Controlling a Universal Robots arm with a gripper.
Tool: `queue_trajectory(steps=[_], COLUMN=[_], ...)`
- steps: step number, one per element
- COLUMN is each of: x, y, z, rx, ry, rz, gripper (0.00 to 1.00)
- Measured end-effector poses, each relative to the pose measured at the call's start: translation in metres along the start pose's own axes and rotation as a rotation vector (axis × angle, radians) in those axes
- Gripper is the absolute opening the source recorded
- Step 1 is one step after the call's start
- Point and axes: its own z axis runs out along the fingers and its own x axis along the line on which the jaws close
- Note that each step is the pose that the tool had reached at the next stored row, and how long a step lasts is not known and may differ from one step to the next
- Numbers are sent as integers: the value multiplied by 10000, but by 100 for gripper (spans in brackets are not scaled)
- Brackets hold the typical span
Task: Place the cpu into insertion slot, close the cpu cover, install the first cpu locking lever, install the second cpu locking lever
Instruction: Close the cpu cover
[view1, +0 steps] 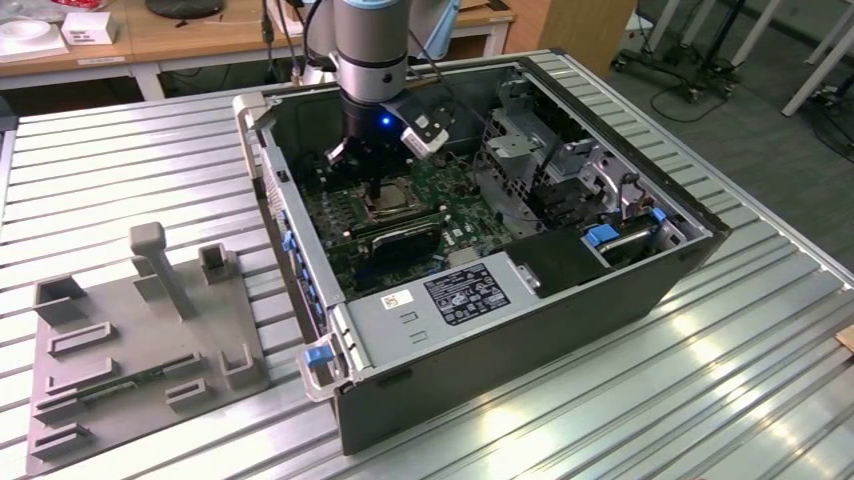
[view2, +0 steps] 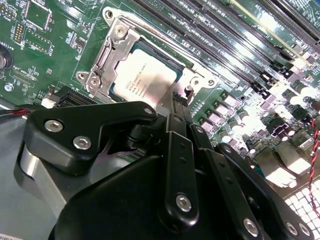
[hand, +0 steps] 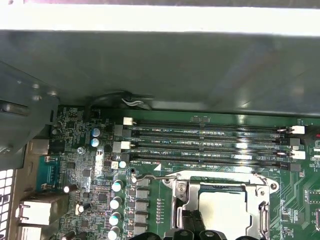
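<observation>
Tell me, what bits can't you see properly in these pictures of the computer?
Second wrist view: the gripper hides the near side of the cpu cover and part of the cpu.
First wrist view: the picture's edge cuts the cpu off.
Exterior view: the arm hides the far end of the motherboard; the insertion slot is too small for details.

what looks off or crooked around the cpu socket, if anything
Nothing stands out. The cpu lies flat and square in the window of the cpu cover, which sits level around it; no damage shows. The gripper is at the cover's edge.
</observation>
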Motion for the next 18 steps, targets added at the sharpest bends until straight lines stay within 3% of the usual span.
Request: queue_trajectory(steps=[18], x=[11], y=[-3], z=[67], rx=[-5], ry=[-2], rz=[0], gripper=[11])
